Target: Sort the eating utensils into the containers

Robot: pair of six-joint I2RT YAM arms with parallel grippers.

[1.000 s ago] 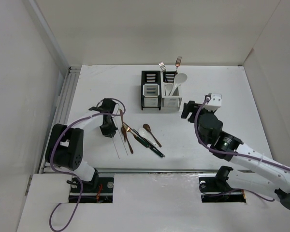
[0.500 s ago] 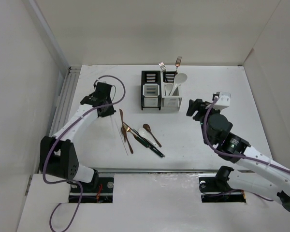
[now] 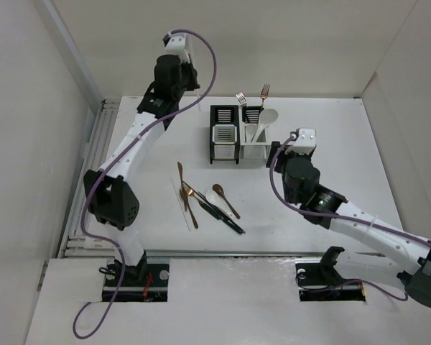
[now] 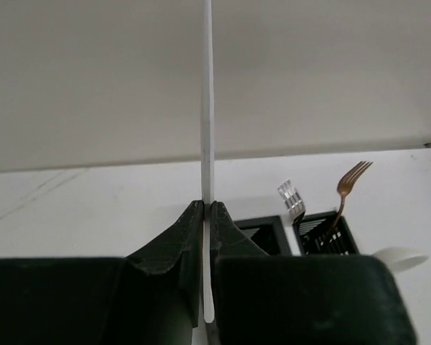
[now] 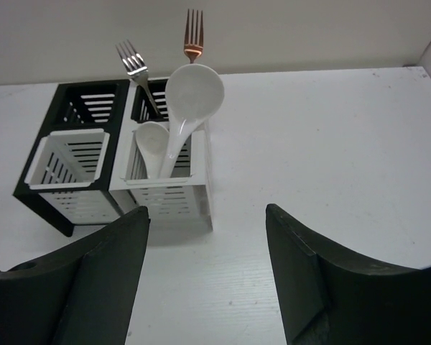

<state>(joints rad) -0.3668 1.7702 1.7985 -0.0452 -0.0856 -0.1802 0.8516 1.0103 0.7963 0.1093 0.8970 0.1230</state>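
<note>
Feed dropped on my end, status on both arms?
Left jaws shut on thin white chopstick, held high. Right jaws open, empty, facing white slotted caddy. Copper and black cutlery unsorted on table. Nothing blocking.

- Left arm: was raised from low over the loose cutlery (image 3: 205,203) near the table's middle to high over the far left of the table, close to the back wall.
- Left gripper (image 4: 206,208): was carried up and away from the pile, jaws clamped on a white chopstick (image 4: 207,108).
- White chopstick: was lifted off the table at the pile's left edge. It was left standing straight up from the fingers in the left wrist view.
- Right gripper (image 5: 205,215): was swung slightly right, then brought back in, nearer the right side of the caddies (image 5: 165,201), fingers spread with nothing between them.
</note>
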